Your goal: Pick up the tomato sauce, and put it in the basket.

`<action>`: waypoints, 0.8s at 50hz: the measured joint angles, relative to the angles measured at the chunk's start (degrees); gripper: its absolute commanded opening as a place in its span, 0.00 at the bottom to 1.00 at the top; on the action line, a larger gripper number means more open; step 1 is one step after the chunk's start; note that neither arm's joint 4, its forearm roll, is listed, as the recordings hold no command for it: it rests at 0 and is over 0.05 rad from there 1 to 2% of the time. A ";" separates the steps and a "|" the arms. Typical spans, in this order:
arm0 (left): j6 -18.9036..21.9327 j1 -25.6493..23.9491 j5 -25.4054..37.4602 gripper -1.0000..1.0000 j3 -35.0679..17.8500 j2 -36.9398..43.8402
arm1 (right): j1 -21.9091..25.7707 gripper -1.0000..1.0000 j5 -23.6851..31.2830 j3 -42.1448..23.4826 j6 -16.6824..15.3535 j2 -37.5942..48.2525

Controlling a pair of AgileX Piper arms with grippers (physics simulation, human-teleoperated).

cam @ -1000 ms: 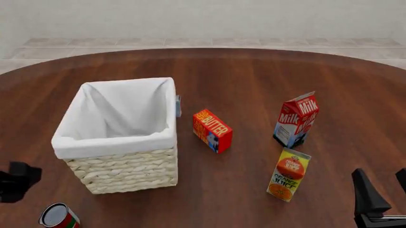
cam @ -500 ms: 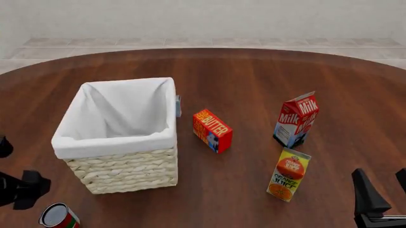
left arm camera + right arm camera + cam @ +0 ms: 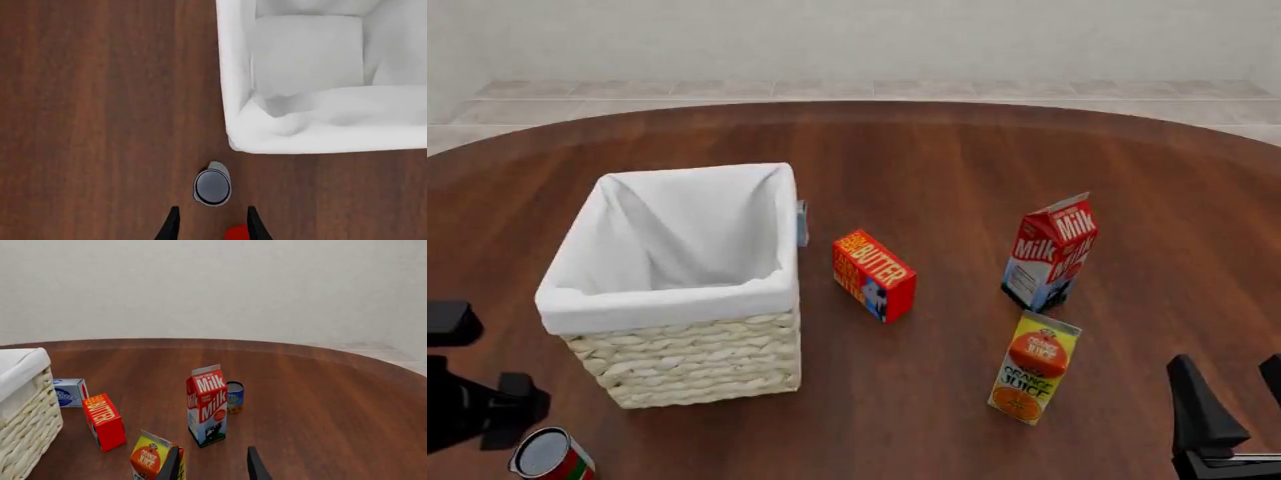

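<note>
The tomato sauce [image 3: 551, 455] stands upright at the near left corner of the table [image 3: 961, 160], its long axis vertical, so from above I see mostly its round grey metal top [image 3: 213, 186] with a sliver of red, white and green label down the side. In my left wrist view the can sits just ahead of my left gripper [image 3: 212, 225] and roughly centred between the two dark fingertips [image 3: 171, 226], which are spread a little wider than the can and hold nothing. I judge the coming move to be a short advance and drop straight onto it. My left arm is plainly the nearer one; my right gripper [image 3: 212, 466] hangs well apart on the far side, fingers parted and empty. The basket [image 3: 681, 375] is just beside the can, squarish, pale woven wicker with soft white cloth folded over its rim. Beyond it lie a red butter box [image 3: 874, 274], a milk carton [image 3: 1049, 252] and an orange juice carton [image 3: 1034, 367], all flat-sided cardboard on smooth dark wood.
</note>
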 measured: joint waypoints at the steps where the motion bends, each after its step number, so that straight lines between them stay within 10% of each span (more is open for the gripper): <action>1: -0.05 -0.05 -0.13 1.00 0.20 0.04 | 0.00 1.00 0.00 0.00 0.00 0.00; 40: -1.30 0.02 -6.71 1.00 6.51 2.44 | 0.05 1.00 -0.34 0.19 -0.01 0.16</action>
